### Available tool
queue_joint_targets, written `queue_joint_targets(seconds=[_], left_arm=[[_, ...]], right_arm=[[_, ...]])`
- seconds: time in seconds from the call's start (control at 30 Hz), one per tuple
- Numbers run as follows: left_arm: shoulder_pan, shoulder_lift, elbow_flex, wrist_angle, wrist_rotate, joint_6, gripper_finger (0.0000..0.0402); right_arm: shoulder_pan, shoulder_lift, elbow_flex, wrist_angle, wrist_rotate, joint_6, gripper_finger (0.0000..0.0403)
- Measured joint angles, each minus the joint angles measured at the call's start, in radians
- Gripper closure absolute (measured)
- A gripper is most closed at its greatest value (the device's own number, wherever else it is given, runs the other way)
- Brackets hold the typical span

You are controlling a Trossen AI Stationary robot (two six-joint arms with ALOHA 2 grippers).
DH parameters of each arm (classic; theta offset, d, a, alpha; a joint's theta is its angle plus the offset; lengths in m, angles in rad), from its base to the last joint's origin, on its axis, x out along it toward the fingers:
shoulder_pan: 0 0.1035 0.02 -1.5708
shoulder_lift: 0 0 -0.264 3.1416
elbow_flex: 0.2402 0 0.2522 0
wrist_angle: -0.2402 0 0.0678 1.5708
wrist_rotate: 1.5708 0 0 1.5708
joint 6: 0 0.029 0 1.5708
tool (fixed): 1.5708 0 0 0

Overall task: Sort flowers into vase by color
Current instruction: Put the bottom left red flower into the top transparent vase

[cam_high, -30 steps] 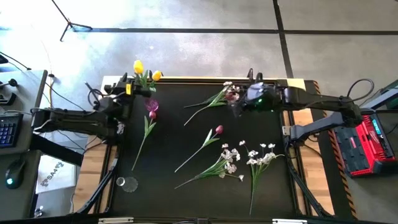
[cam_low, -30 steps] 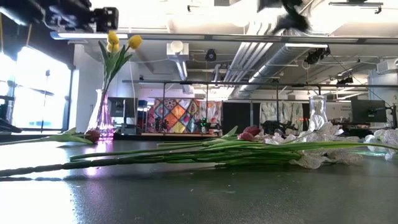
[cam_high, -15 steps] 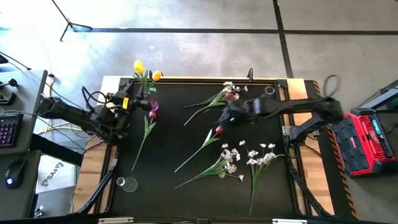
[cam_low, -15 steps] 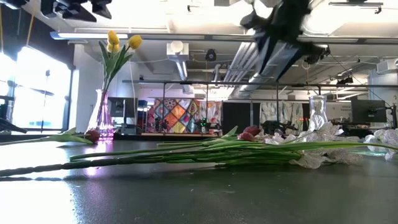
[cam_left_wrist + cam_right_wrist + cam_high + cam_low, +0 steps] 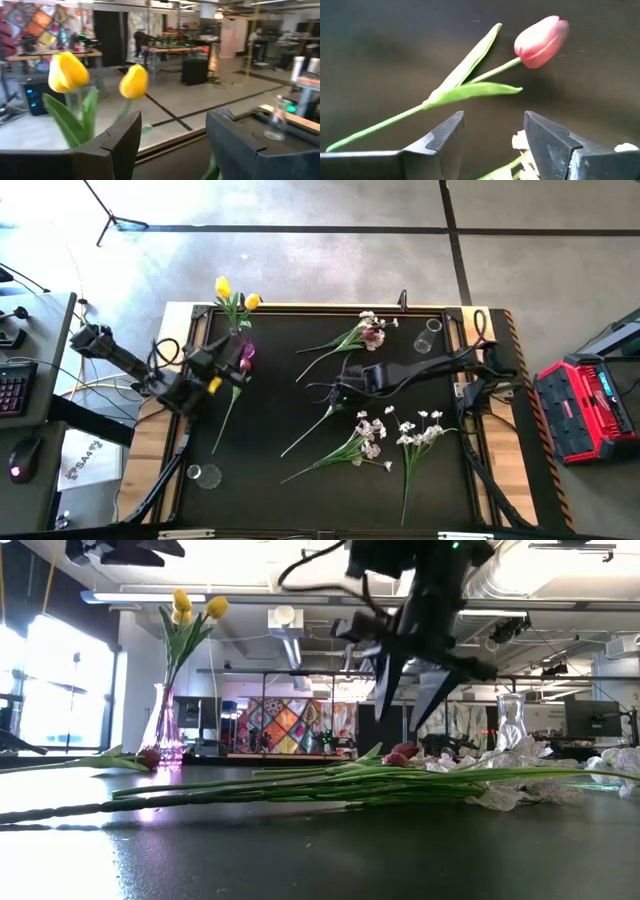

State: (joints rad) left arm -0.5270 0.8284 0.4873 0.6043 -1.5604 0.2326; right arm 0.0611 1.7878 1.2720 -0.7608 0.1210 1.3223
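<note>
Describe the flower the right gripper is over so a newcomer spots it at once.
On the black table, look near the middle, just under the open right gripper. A single red tulip lies flat there, its green stem running toward the front edge. Unlike the white blossom sprays beside it, it has one closed pinkish-red bud.

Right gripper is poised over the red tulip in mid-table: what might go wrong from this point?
The right gripper, open, hangs above the red tulip, but a white spray lies close beside it, so the fingers may snag those blossoms. Its thin stem lies flat on the table, so a close may miss.
</note>
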Motion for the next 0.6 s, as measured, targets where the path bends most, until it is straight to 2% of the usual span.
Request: queue_joint_targets(seconds=[0.27,0.4,0.6], left_arm=[[-0.022,0.056,0.0,-0.271,0.169,-0.316,0.019],[-0.001,0.089,0.0,-0.291,0.257,-0.382,0.019],[0.067,0.131,0.0,-0.298,0.469,-0.452,0.019]], right_arm=[[-0.06,0.092,0.0,0.093,0.007,0.077,0.021],[-0.08,0.119,0.0,0.087,-0.021,0.096,0.0217],[-0.101,0.15,0.0,0.084,-0.009,0.118,0.0256]])
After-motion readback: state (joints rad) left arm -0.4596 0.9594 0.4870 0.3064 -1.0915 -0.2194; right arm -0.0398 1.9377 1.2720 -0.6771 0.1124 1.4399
